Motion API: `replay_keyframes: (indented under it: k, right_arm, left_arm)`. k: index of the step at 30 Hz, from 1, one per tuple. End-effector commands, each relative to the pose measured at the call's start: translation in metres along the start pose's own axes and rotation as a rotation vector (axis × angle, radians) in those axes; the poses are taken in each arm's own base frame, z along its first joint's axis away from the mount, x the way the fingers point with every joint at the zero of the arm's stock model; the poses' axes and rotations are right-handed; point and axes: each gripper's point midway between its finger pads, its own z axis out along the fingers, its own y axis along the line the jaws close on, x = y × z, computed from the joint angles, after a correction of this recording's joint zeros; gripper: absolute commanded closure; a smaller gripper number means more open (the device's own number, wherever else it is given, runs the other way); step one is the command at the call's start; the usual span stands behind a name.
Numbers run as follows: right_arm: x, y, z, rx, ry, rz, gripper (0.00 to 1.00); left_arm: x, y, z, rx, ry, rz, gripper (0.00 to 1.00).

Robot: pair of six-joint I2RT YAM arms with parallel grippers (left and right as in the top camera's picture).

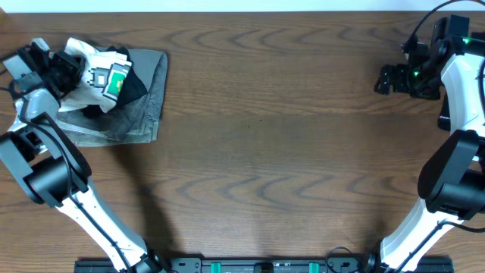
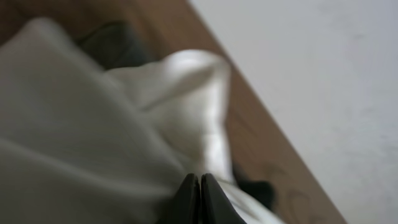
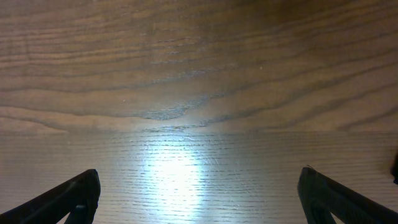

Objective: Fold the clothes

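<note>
Left gripper (image 2: 199, 198) pinched tight on white T-shirt (image 2: 93, 130), cloth bunched just ahead; right gripper (image 3: 199, 177) spread wide, wooden table (image 3: 199, 74) below.

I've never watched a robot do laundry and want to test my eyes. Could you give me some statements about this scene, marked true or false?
1. The right gripper has its jaws wide open over bare table. True.
2. The white T-shirt lies in the middle of the table. False: it sits at the far left corner.
3. The T-shirt is spread out flat. False: it is bunched up on a grey cloth.
4. The left gripper is shut, pinching the T-shirt's white fabric. True.
</note>
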Motion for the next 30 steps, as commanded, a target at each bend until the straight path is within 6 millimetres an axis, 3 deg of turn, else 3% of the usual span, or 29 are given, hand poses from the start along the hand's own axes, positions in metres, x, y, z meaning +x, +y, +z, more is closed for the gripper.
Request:
replay_keyframes:
  k: [1,5,10,14,20,24,27,28,30]
  right_arm:
    - [-0.001,-0.002,-0.002,0.001,-0.006,0.018,0.01]
    - [-0.001,-0.002,-0.002,0.001,-0.006,0.017,0.01]
    - [-0.001,-0.002,-0.002,0.001,-0.006,0.018,0.01]
    - [-0.001,-0.002,-0.002,0.001,-0.006,0.017,0.01]
    - [-0.001,-0.002,-0.002,0.001,-0.006,0.017,0.01]
    - [-0.001,-0.002,-0.002,0.001,-0.006,0.017,0.01]
    - [-0.001,-0.002,-0.002,0.001,-0.006,0.018,0.01]
    - [-0.001,-0.002,-0.002,0.001,-0.006,0.018,0.01]
    - [-0.001,-0.002,-0.002,0.001,-0.006,0.018,0.01]
  left_arm:
    - [-0.041,-0.098,-0.056,0.114,-0.108,0.127,0.93]
    - [-0.036,-0.159,-0.094,0.153,-0.109,0.167,0.90]
    - [0.017,-0.210,-0.111,0.163,0.026,0.155,0.88]
    - [0.068,-0.226,-0.103,0.142,0.166,0.147,0.87]
    - [0.118,-0.212,-0.090,-0.015,0.288,0.113,0.83]
    - [0.138,-0.209,-0.090,-0.060,0.338,0.108,0.47]
    - [0.145,-0.205,-0.092,-0.077,0.364,0.097,0.09]
    - [0.147,-0.204,-0.093,-0.085,0.372,0.091,0.02]
    - [0.148,-0.203,-0.094,-0.089,0.378,0.088,0.02]
